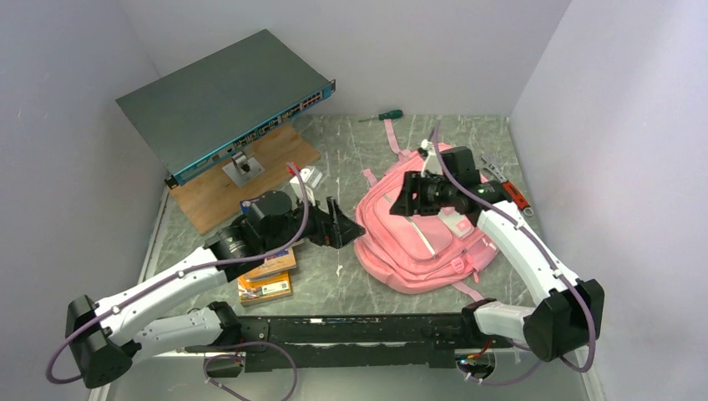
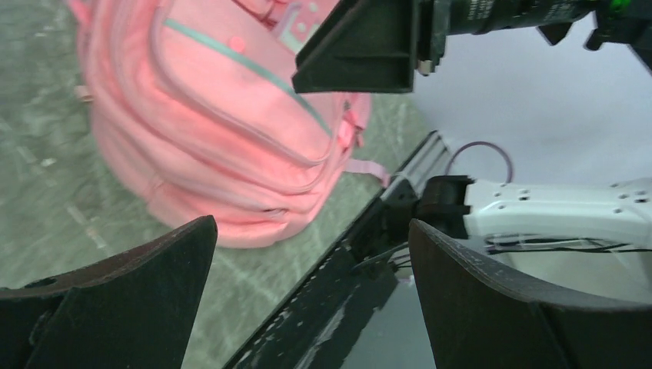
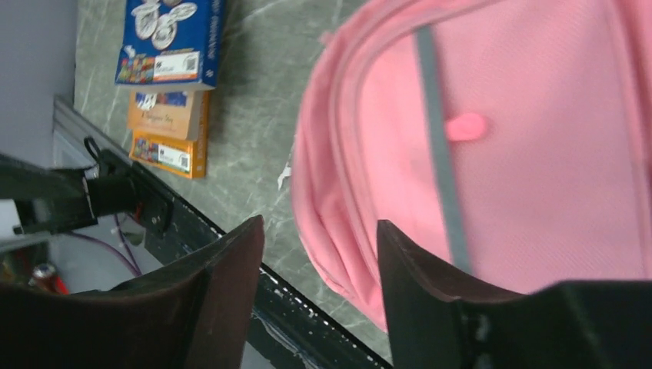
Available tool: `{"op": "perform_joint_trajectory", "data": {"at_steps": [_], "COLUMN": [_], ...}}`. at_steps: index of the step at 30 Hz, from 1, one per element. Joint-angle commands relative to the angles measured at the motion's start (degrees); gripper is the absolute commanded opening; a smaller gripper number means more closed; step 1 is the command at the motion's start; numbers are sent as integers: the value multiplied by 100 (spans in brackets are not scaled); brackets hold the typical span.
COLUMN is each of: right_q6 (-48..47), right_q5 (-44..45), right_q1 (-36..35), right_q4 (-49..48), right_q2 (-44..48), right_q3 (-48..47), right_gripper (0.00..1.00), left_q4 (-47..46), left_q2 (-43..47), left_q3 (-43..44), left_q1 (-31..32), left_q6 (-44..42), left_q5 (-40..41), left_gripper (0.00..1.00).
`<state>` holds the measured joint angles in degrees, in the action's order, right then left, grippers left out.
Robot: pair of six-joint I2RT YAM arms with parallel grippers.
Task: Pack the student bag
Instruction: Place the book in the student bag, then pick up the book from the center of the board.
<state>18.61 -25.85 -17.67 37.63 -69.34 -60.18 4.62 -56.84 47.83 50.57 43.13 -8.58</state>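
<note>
Seen from above, the student bag (image 1: 417, 251) lies flat on the green marbled table (image 1: 351, 149). The right gripper (image 1: 407, 197) hangs over the bag's upper half, so the pink fabric is directly beneath it. The left gripper (image 1: 346, 225) hangs high, just beside the bag's left edge, with its tips pointing at the bag; they do not touch it. An orange book (image 1: 267, 288) lies behind this gripper, under its arm. Farther back on that side a network switch (image 1: 225, 100) leans on a wooden board (image 1: 250, 180). A screwdriver (image 1: 384, 115) lies past the far end of the bag.

In the left wrist view, the two dark fingers (image 2: 115, 307) are spread wide with nothing between them. The bag is ahead of them and off to one side of the gap, its zipped pockets facing the camera. The other arm's gripper hangs above it.

In the right wrist view, the fingers (image 3: 223, 292) stand partly apart and pinch nothing. The bag's rounded edge and a bare strip of table show through the gap beneath them. Most of the bag lies to one side, and a blue-covered book (image 3: 171, 38) lies well off to the other side.
</note>
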Motion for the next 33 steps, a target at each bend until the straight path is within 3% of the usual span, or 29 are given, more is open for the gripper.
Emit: {"op": "perform_joint_trajectory", "data": {"at_steps": [1, 3, 9, 15, 27, 33], "right_q6": [240, 613, 2938, 3880, 4891, 5203], "right_q5": [271, 185, 272, 347, -101, -232], "right_q1": [-671, -1068, -2219, -2695, -2995, -2997], "right_q4": [-669, -1144, -4209, -4913, -5850, -6241], "right_q2": [-9, -126, -1001, -2841, -4796, -5166], "right_q3": [48, 149, 684, -164, -905, -962], "right_gripper": [63, 68, 79, 89, 85, 68], "left_q4": [1093, 1760, 2476, 2879, 3361, 3416], "left_q2": [736, 995, 2295, 3298, 3709, 3785], "left_q3": [316, 555, 422, 289, 352, 353], "left_q1": [-70, -80, -76, -78, -75, -74], "left_q6": [-771, -1037, -1209, -1021, -1129, -1172], "left_q5": [754, 1250, 2512, 2948, 3162, 3184], "left_gripper": [100, 100, 100, 100, 100, 100]}}
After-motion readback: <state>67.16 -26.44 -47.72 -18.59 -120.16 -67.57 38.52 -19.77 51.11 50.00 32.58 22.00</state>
